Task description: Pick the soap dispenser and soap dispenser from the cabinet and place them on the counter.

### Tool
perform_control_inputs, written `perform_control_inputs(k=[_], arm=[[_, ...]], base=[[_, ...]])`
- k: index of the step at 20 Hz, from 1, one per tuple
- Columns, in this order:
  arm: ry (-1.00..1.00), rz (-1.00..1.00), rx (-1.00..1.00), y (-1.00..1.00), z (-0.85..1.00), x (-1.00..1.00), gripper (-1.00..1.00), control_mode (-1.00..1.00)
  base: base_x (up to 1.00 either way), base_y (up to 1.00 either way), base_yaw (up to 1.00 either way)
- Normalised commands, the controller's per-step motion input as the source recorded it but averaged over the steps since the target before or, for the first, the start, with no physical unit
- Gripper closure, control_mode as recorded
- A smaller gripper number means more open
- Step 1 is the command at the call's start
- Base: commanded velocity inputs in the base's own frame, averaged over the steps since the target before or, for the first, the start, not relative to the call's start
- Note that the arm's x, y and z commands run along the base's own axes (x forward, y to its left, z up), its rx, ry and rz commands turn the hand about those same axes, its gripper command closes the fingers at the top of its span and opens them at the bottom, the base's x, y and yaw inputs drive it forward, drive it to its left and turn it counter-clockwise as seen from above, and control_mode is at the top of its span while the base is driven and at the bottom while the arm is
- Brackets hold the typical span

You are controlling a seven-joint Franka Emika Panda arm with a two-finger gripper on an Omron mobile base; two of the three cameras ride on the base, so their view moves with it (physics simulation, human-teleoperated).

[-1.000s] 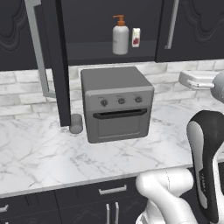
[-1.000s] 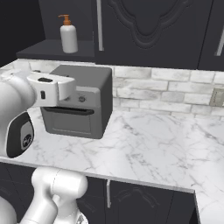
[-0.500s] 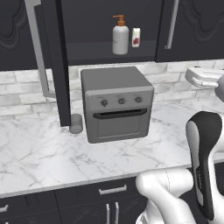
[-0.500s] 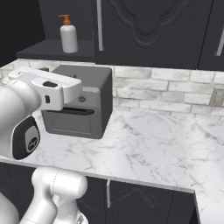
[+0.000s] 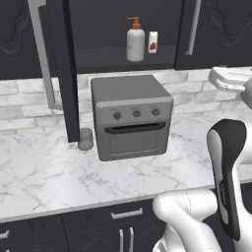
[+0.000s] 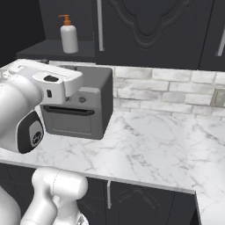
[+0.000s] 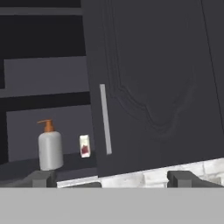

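I'm looking at the white soap dispenser point(image 5: 135, 43) with its orange pump, standing upright on the open cabinet point(image 5: 123, 58) shelf at upper centre of the left base view. In the hand view it is sitting at lower left point(image 7: 50, 147), with the small white carton point(image 7: 85, 145) bearing a red mark just beside it on the same shelf. The slimmer dark grey dispenser I'm not making out anywhere on that shelf; it may be hidden in the dark or behind a door.

My read on handling: a pump bottle like this is probably light, stiff plastic with smooth, rounded sides, so likely a bit slippery. I'm planning to take it across the straight body below the shoulder, not by the thin pump neck, which could twist or tip it. It is tall and narrow, so a nudge could topple it into the carton.

The pincer point(image 7: 112, 178) is standing wide open, holding nothing, its two dark tips at the bottom of the hand view pointing toward the closed ornate cabinet door point(image 7: 153, 87) and its silver bar handle point(image 7: 105, 119), to the right of the bottle. It is well apart from the shelf.

Below the cabinet, a grey toaster oven point(image 5: 130, 115) is sitting on the marble worktop point(image 5: 44, 172), a short grey cup point(image 5: 85, 139) just beside its left side. Open worktop to the right in the right base view point(image 6: 149, 145) looks like good room for setting down.
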Motion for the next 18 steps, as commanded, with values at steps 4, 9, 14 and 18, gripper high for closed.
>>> perform_control_inputs(k=[4, 9, 14, 18], arm=[[-0.08, 0.04, 0.00, 0.00, 0.23, 0.19, -1.00, -1.00], [-0.03, 0.04, 0.00, 0.00, 0.08, 0.25, -1.00, -1.00], [-0.01, 0.01, 0.00, 0.00, 0.00, 0.14, -1.00, -1.00], [0.00, 0.00, 0.00, 0.00, 0.00, 0.04, -1.00, -1.00]], base=[[0.00, 0.00, 0.00], [0.00, 0.00, 0.00], [0.00, 0.00, 0.00], [0.00, 0.00, 0.00]])
